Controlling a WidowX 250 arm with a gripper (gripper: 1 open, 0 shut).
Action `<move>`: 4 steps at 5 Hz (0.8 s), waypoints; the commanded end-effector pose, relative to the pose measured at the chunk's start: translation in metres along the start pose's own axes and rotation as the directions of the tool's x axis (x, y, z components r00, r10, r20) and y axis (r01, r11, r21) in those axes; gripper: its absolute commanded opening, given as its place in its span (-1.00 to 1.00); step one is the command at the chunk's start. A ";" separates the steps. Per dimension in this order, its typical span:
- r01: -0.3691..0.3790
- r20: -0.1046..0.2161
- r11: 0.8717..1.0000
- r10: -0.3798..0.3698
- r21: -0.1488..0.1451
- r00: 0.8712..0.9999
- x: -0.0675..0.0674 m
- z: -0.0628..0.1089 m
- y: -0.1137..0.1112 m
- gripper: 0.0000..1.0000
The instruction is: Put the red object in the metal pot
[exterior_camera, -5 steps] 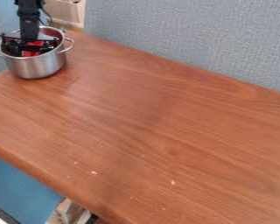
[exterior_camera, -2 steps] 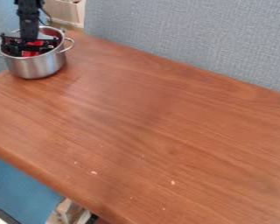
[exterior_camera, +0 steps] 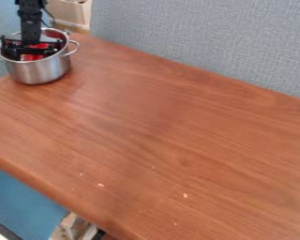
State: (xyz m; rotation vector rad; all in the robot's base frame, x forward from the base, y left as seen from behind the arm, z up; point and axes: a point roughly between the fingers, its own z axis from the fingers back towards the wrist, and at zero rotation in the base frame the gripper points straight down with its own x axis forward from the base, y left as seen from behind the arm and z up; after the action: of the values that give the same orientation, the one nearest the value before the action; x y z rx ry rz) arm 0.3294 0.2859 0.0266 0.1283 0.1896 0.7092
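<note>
The metal pot stands at the far left corner of the wooden table, shiny and round. The red object shows inside it, lying low behind the rim. My black gripper reaches almost straight down into the pot, right over the red object. Its fingers are dark and small against the pot's inside. I cannot tell how far apart they are, or whether they still grip the red object.
The brown wooden table runs from the pot toward the lower right, with its front edge on the left and bottom. A grey-blue wall stands behind it. A light box-like thing sits just behind the pot.
</note>
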 end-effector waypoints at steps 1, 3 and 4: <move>-0.039 -0.005 0.999 0.039 -0.005 0.999 -0.001 0.001 0.015 1.00; -0.046 -0.009 0.999 0.046 -0.009 0.999 -0.003 0.003 0.016 1.00; -0.049 -0.011 0.999 0.049 -0.011 0.999 -0.003 0.003 0.017 1.00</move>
State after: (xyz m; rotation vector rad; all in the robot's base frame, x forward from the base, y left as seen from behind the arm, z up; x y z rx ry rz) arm 0.3276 0.2848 0.0267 0.1187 0.1992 0.7269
